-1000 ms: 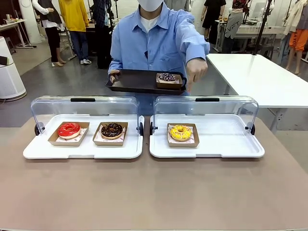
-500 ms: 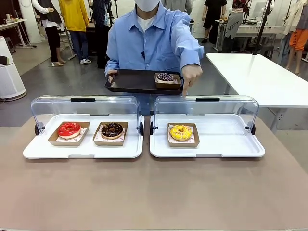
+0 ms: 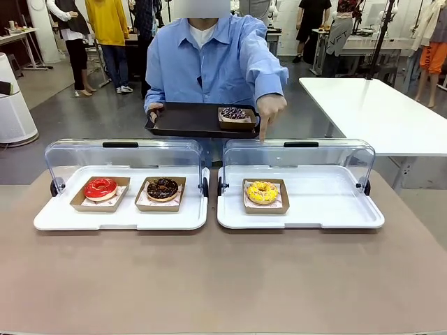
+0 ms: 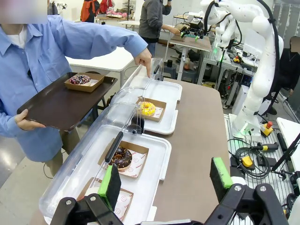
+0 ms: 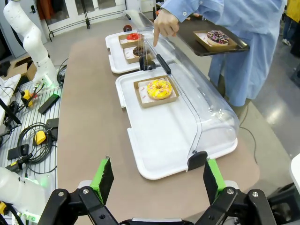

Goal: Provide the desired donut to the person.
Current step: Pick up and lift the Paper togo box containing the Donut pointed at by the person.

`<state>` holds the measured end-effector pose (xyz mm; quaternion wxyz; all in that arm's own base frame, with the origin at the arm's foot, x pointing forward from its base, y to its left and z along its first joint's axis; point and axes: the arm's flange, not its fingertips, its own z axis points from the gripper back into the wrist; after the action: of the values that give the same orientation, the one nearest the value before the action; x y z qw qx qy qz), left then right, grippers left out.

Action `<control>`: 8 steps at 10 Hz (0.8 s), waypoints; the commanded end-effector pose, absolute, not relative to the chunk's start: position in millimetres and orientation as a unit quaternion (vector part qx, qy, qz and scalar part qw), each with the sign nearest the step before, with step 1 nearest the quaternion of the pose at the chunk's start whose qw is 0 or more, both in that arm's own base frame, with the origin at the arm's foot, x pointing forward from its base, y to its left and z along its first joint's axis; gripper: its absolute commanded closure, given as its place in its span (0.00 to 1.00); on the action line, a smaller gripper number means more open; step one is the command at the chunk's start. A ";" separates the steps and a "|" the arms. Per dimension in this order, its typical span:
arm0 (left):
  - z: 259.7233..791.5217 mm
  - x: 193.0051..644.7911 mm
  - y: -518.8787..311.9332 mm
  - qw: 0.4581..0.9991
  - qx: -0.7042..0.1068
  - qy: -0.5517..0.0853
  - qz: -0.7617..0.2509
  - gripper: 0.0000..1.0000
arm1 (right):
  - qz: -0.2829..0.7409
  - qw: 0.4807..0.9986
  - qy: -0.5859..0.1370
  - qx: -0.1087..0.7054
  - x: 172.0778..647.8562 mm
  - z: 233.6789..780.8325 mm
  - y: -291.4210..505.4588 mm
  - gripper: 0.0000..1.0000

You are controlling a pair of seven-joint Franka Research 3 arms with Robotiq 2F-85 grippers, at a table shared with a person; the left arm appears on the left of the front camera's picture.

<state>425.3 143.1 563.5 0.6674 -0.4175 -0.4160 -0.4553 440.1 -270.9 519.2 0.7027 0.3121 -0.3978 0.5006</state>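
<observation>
**Person is pointing down at the right case**

In the front view, the person (image 3: 209, 63) is standing at the top middle, behind the table (image 3: 223, 279). One hand (image 3: 155, 112) is holding a dark tray (image 3: 185, 120). A purple sprinkle donut (image 3: 232, 113) is sitting on the tray in a brown box. The pointing hand (image 3: 269, 108) is aiming one finger straight down, just over the clear lid (image 3: 300, 157) of the right case (image 3: 328, 209).

The yellow donut (image 3: 262, 191) is lying in its brown box inside the right case, in the lower middle of the picture. In the left case (image 3: 122, 218), a red donut (image 3: 100, 188) and a chocolate donut (image 3: 162, 188) are sitting side by side. Both lids are tipped back. The paper (image 4: 136, 164) under the chocolate donut is showing red marks, too small to read.

At the bottom of the left wrist view, the left gripper (image 4: 166, 180) is hanging wide open over the left case, holding nothing. At the bottom of the right wrist view, the right gripper (image 5: 158, 180) is spread just as wide near the right case, and it is holding nothing either.
</observation>
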 end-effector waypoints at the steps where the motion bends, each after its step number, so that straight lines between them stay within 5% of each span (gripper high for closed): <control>1: 565.4 424.5 144.2 0.664 -0.418 -0.420 -0.455 0.00 | 0.501 0.702 -0.398 0.313 440.2 519.6 -271.2 0.00; 8: 565.4 424.5 144.2 0.664 -0.418 -0.420 -0.455 0.00 | 0.527 0.698 -0.381 0.299 435.3 528.0 -253.5 0.00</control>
<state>425.3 143.0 563.5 0.6674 -0.4175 -0.4159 -0.4553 440.6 -267.0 522.0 0.7005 0.3106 -0.3946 0.5070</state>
